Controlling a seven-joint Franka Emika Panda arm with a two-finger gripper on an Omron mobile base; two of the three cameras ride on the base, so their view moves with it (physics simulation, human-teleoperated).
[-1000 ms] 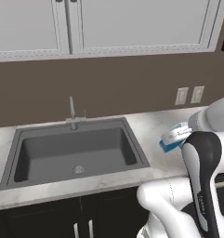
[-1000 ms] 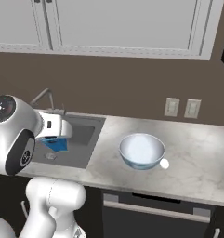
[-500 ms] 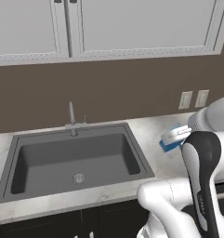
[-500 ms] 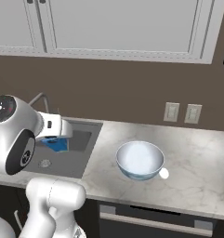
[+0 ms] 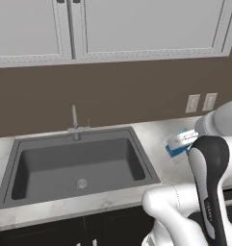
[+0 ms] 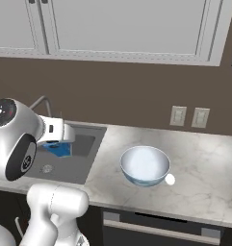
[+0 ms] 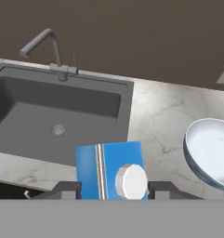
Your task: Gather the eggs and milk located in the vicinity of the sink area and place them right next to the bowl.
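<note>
The small blue milk carton with a pale gabled top and white round cap (image 7: 111,172) sits between the two dark finger tips of the gripper (image 7: 113,189), which is clamped on its sides. In the hand view the wide glossy white bowl (image 7: 211,153) lies to the right of the jaws, the dark grey sink (image 7: 53,116) up and left; the carry judged next runs rightward over the marbled counter (image 7: 155,121)

Glossy bowl (image 6: 145,166), matt dark sink (image 5: 79,166), marbled stone-like counter (image 6: 204,163), perhaps brushed-metal tap (image 7: 46,49).
</note>
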